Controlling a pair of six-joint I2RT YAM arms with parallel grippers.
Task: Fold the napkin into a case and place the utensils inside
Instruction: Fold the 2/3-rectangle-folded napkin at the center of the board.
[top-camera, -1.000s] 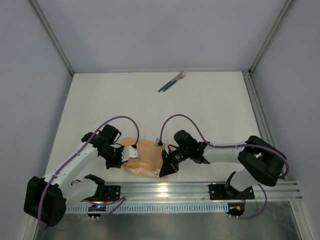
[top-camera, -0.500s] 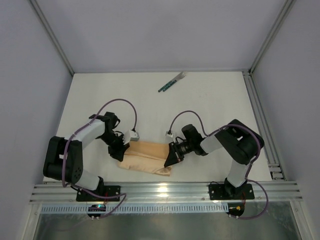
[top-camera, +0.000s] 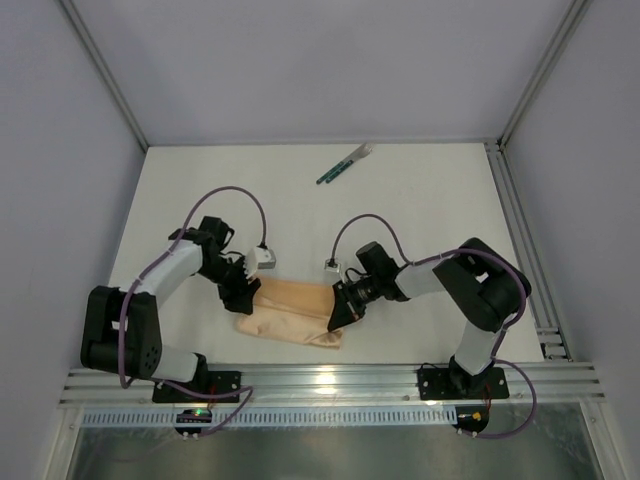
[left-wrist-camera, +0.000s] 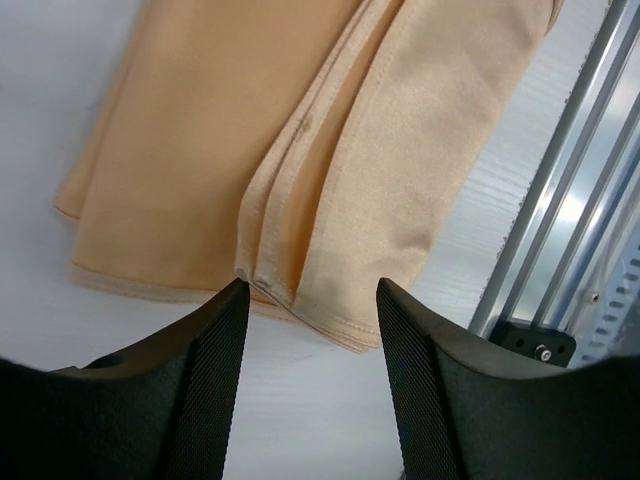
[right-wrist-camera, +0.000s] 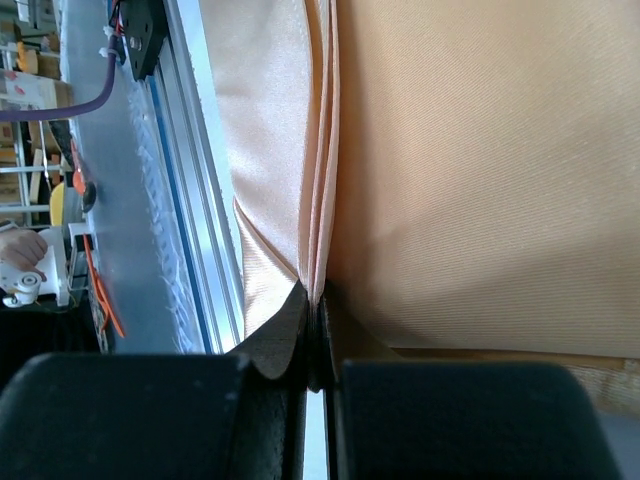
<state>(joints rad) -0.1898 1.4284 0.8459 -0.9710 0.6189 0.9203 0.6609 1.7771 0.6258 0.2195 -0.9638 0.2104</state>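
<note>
From my station I see the napkin (top-camera: 290, 310) lying folded into a long narrow band on the white table (top-camera: 430, 210), toward 6 o'clock of the table surface and close to the metal rail (top-camera: 330, 380) where the arms are bolted. The band runs roughly from 9 o'clock to 3 o'clock, a little tilted. The left gripper (top-camera: 243, 293) is at the 9 o'clock end of the band. In its wrist camera the two black fingers (left-wrist-camera: 205, 380) stand well apart, and the stitched corner of the folded layers sits in the gap between their tips; the fingers do not press on the cloth, so I call this gripper wide and holding nothing. The right gripper (top-camera: 338, 313) is at the 3 o'clock end of the band. In its wrist camera the jaws are closed tight on the edges of several cloth layers, which come together into the narrow slit between the fingers, so it is pinching the napkin there. The utensils (top-camera: 344, 163), slim pieces with dark green handles and pale ends, lie together far away at 12 o'clock on the table, well apart from the napkin and from both grippers.
</note>
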